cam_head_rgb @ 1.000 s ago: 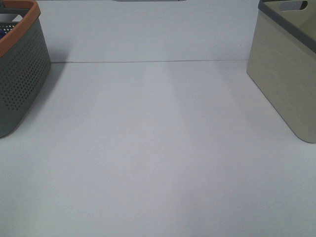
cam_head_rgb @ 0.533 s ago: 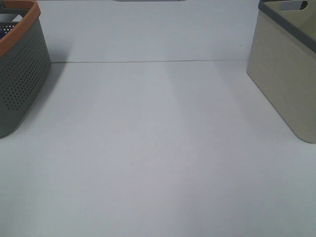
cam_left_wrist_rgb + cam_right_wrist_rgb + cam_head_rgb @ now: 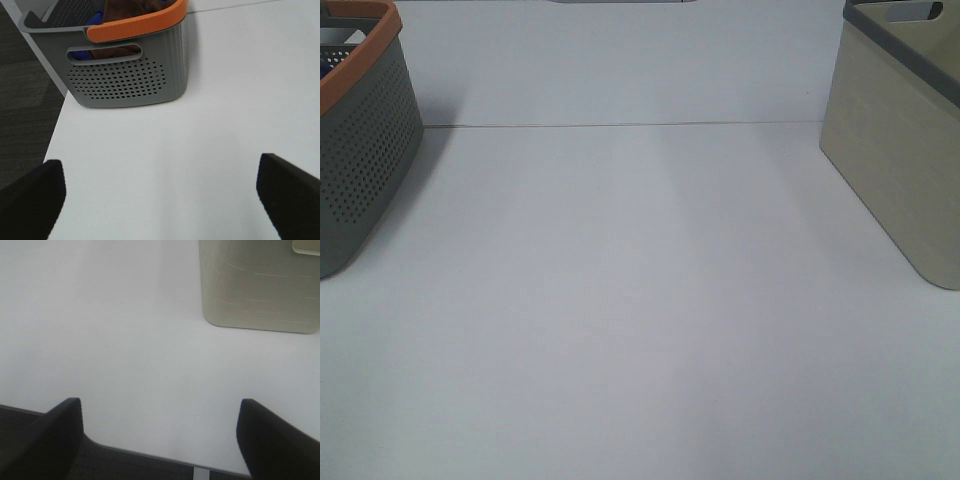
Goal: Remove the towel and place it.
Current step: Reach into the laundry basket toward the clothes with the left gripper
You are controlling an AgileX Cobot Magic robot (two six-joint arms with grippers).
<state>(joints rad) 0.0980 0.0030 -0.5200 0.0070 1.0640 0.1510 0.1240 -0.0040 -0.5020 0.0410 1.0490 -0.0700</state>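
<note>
The towel [image 3: 131, 8] shows as dark reddish-brown cloth inside the grey perforated basket [image 3: 127, 75] with an orange rim; something blue lies beside it in there. In the exterior high view that basket [image 3: 360, 140] stands at the far left and neither arm appears. My left gripper [image 3: 160, 195] hangs open over bare table in front of the basket, holding nothing. My right gripper [image 3: 160, 435] is also open and empty, above the table's near edge, short of the beige bin [image 3: 257, 285].
The beige bin [image 3: 900, 140] with a grey rim stands at the far right of the white table [image 3: 640, 300]. A seam crosses the table at the back. Dark floor lies beyond the table's edges in both wrist views.
</note>
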